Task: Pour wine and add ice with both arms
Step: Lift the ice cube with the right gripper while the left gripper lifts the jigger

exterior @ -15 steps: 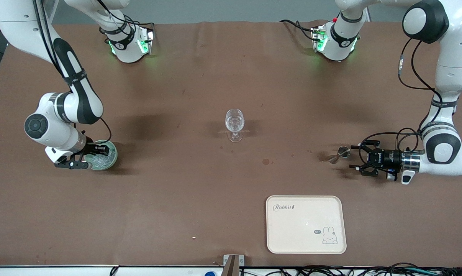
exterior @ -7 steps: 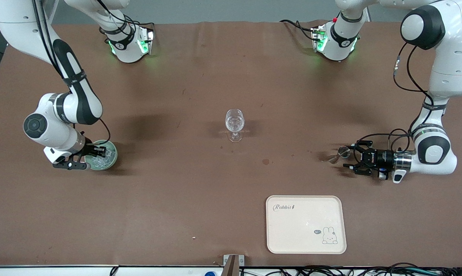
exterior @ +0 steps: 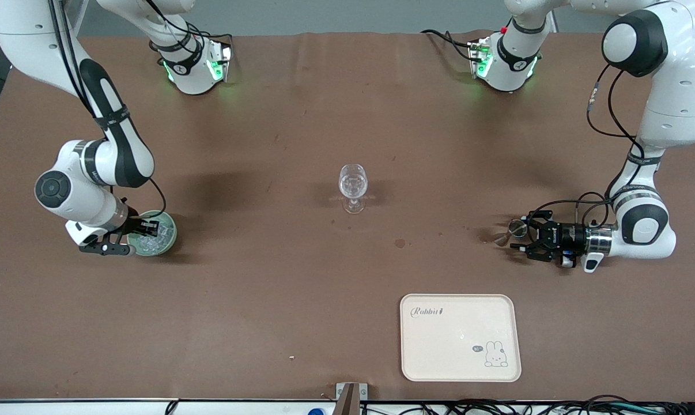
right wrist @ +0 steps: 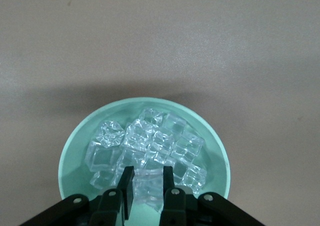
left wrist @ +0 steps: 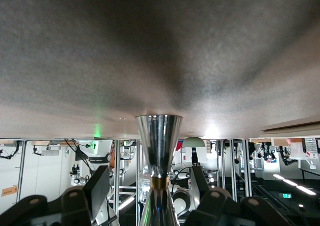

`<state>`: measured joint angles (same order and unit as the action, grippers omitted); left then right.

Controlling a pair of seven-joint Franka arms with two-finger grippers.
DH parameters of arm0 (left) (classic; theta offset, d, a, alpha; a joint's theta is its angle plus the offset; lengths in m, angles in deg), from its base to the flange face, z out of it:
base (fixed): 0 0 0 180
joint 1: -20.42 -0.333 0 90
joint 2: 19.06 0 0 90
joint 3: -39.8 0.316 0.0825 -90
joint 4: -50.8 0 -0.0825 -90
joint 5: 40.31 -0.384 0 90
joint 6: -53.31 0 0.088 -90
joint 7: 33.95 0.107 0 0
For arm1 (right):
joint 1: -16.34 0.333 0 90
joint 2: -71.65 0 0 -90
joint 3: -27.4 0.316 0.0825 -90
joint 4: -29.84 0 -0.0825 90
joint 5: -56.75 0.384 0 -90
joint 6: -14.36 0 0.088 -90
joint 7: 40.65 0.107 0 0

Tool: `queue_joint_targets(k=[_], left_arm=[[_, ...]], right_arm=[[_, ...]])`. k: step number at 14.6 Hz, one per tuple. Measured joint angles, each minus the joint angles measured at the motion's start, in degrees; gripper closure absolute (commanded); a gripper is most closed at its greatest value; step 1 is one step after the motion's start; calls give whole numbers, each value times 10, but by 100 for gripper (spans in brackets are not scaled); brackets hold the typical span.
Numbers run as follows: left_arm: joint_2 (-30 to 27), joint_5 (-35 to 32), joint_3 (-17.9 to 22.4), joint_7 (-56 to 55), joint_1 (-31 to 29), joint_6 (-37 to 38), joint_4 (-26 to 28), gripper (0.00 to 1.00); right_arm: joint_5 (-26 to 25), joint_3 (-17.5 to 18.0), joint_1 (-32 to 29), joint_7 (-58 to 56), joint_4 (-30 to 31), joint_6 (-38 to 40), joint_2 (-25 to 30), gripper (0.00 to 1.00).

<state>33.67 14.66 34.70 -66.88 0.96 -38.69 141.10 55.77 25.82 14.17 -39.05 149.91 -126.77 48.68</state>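
A pale green bowl (exterior: 167,235) full of ice (right wrist: 150,141) stands toward the right arm's end of the table. My right gripper (right wrist: 148,186) reaches down into it, shut on one ice cube. A silver hourglass-shaped jigger (exterior: 517,229) with a gold band stands upright toward the left arm's end. My left gripper (left wrist: 150,186) lies level with the table and straddles the jigger (left wrist: 159,146); its fingers (left wrist: 98,186) stand apart from it on both sides, open. A clear stemmed glass (exterior: 353,185) stands mid-table. No wine is in view.
A cream tray (exterior: 460,369) with a rabbit print lies near the front edge, nearer the camera than the jigger. A small dark stain (exterior: 400,243) marks the brown cloth between the glass and the jigger. Both arm bases stand along the table's back edge.
My left gripper has slid in around the jigger and its fingers have narrowed. My right gripper's fingers have closed on an ice cube in the bowl.
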Motion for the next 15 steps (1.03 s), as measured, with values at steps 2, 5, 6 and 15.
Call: queue_joint_targets(k=[2, 5, 6, 15], left_arm=[[0, 1, -1, 0, 0, 3, 1, 33], [0, 1, -3, 0, 0, 7, 2, 35], [0, 1, -3, 0, 0, 7, 2, 36], [1, 2, -5, 0, 0, 7, 7, 52]], right_arm=[[0, 0, 0, 1, -1, 0, 0, 94], [0, 0, 0, 1, -3, 0, 2, 94], [0, 0, 0, 1, -5, 0, 4, 94], [0, -2, -1, 1, -155, 184, 48, 94]])
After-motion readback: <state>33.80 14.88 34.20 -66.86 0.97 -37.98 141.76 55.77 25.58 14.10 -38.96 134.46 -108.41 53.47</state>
